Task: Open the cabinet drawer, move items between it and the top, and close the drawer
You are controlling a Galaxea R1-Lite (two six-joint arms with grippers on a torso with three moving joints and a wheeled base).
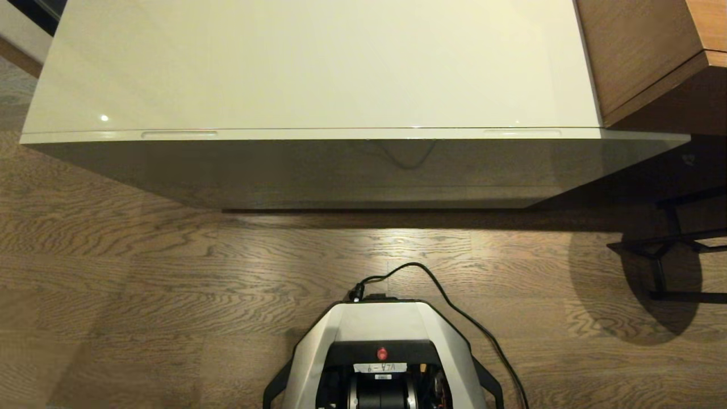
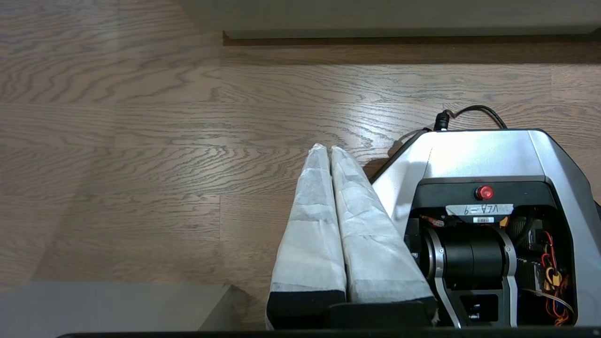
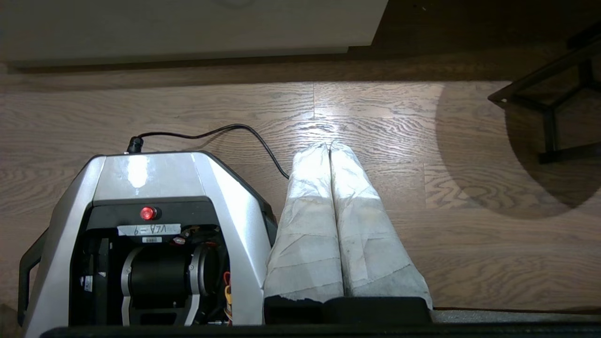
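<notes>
The left gripper [image 2: 331,146], fingers pressed together and empty, hangs beside the base [image 1: 383,324] over the floor [image 1: 142,267]. Ahead, the drawer [image 1: 352,170] is closed; its long axis runs left to right, a slot [image 1: 179,134] toward each arm. The top [image 1: 312,62] shows no items. The right gripper [image 3: 328,144], likewise closed, is parked; neither looks nearer.

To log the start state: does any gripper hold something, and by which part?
Nothing is held. The left gripper and the right gripper, both wrapped in white paper, are shut and empty above the wooden floor.
</notes>
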